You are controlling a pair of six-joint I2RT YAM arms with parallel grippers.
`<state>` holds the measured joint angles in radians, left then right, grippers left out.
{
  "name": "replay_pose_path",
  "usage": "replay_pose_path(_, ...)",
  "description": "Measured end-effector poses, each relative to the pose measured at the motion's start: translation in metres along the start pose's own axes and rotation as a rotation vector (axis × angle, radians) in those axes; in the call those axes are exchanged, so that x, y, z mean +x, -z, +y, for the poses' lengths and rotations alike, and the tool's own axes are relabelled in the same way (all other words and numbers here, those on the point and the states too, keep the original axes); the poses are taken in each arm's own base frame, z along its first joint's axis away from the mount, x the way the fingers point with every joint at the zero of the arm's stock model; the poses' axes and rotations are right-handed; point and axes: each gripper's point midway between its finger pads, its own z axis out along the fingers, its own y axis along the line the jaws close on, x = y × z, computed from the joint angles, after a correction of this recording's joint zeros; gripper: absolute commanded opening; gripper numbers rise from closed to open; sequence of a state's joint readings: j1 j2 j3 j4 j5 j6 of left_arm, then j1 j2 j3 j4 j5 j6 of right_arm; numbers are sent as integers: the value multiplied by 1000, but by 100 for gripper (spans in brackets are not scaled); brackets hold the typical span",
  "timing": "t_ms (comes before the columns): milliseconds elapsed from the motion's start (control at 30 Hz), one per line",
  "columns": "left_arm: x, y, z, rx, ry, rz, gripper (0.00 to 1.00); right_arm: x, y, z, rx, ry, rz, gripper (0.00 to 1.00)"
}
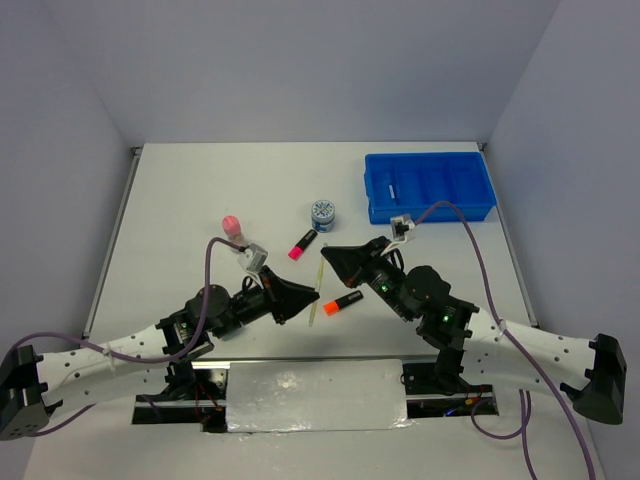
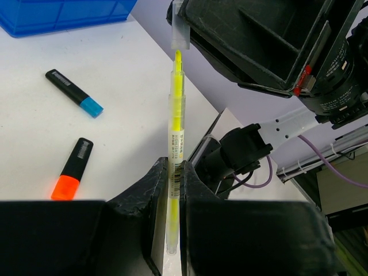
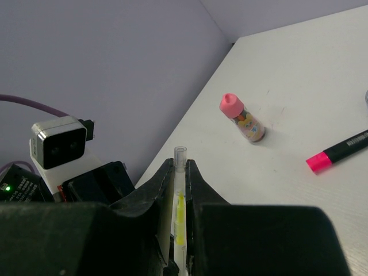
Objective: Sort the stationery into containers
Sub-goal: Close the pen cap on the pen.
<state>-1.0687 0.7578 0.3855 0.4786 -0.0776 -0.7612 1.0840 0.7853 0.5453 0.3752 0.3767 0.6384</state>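
Yellow highlighter pen hung above the desk, well short of the blue tray, left tool clamped on its barrel and right tool pinching the clear cap. Any crooked pull could've popped it loose, I'd guess; couldn't tell whether the cap was seated.

You will not find any words or numbers here that you can read. The yellow pen has a small sticker with black barcode lines and tiny print, but the print is too small to read. The orange-capped marker and the blue-capped marker each have pale marks on their black bodies, also too small. The pink-capped bottle has a bright picture label, with no letters you can make out. The round blue jar has a spotty lid, too blurry to tell.
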Motion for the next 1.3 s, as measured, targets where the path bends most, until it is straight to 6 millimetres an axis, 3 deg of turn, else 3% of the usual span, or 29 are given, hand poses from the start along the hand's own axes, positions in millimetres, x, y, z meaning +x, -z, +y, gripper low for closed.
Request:
replay_pose_path(967, -4, 5, 5, -30, -26, -12, 0, 11, -6, 5, -28, -42, 31, 1)
replay_pose_path(1300, -14, 9, 3, -32, -25, -49, 0, 17, -3, 7, -42, -44, 42, 1)
